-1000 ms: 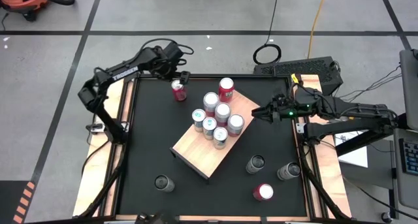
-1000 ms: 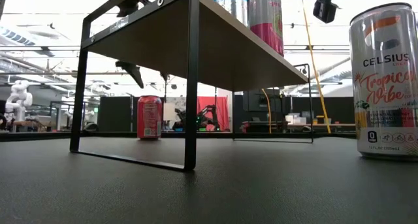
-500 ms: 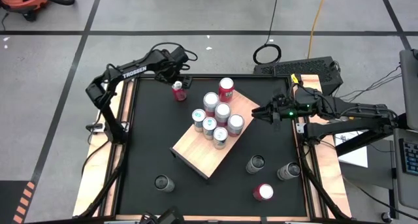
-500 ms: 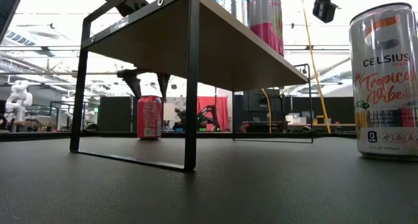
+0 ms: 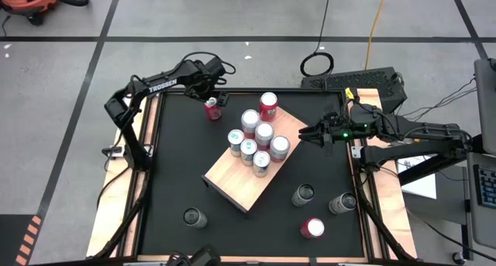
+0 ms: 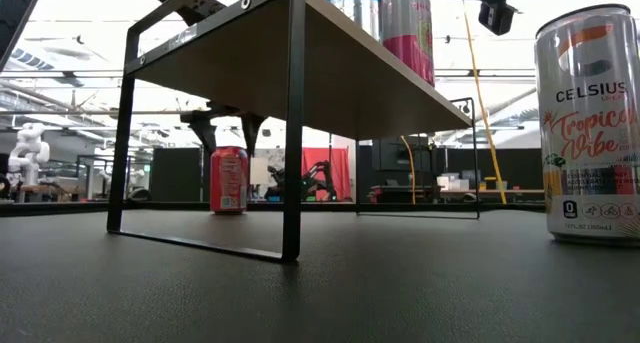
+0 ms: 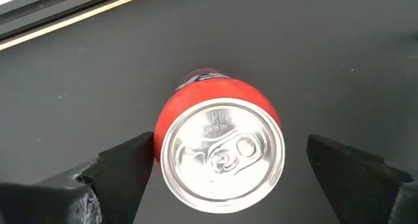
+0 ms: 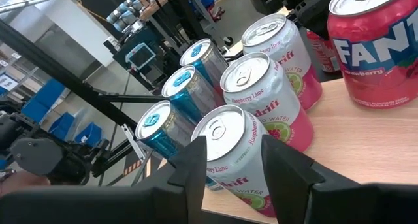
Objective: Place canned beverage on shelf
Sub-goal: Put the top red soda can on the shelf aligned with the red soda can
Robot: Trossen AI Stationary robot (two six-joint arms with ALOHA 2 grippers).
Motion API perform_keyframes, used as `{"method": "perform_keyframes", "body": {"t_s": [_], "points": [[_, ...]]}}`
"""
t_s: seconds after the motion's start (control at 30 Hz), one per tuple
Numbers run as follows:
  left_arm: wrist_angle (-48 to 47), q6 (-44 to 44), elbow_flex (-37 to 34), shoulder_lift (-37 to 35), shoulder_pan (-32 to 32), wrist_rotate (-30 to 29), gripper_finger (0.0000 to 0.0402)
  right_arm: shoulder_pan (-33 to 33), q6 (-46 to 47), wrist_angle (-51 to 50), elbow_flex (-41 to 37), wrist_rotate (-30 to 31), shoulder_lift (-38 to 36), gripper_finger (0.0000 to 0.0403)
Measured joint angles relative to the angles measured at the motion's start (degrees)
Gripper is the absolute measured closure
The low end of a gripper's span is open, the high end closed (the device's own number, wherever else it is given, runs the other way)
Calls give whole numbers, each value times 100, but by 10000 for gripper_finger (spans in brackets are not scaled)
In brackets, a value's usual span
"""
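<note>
Left gripper (image 5: 213, 103) is over the red can (image 5: 211, 108) at the table's far-left area, fingers (image 7: 111, 168) spread wide, one on each side of the can with a gap on the right side only, the left finger up against it. Low view shows the two fingertips hanging just above the can (image 6: 229, 180), level with its top rim. Can stands upright on the black tabletop (image 5: 178, 165), just off the far-left edge of the shelf (image 5: 232, 173), apart from it.

Right gripper (image 5: 304, 133) sits just off the shelf's right side, beside the nearest pink can (image 5: 279, 147). Its fingers (image 8: 196, 165) stand narrow with a small gap, empty; the wrist view looks through that gap at a Raspberry Lime can (image 8: 235, 152) standing on the wood, not clamped.

Shelf is a tan wooden board on a black metal frame (image 6: 292, 123), set diagonally mid-table. Seven cans stand clustered on its far end: a red Fanta can (image 5: 268, 105) at the far corner, the rest pink-and-white and blue ones next to it. The near half of the board is bare wood.

Loose cans on the tabletop: one dark can (image 5: 193, 217) near-left, two dark ones (image 5: 303, 194) (image 5: 341, 203) near-right, a red-topped one (image 5: 312, 228) at the near-right. A Celsius can (image 6: 590, 123) stands close to the low camera.
</note>
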Motion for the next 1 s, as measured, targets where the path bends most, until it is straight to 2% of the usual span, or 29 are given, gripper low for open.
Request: {"method": "perform_keyframes", "body": {"t_s": [0.17, 0.5, 0.73, 1.0], "points": [[24, -4, 0, 5, -1, -51, 14, 0, 0, -2, 0, 0, 0, 277], [-70, 2, 0, 7, -1, -71, 58, 0, -65, -7, 0, 4, 0, 277], [-68, 2, 0, 9, -1, -77, 57, 0, -127, -9, 0, 4, 0, 277], [-20, 157, 0, 14, 1, -87, 35, 0, -151, -9, 0, 4, 0, 277]]}}
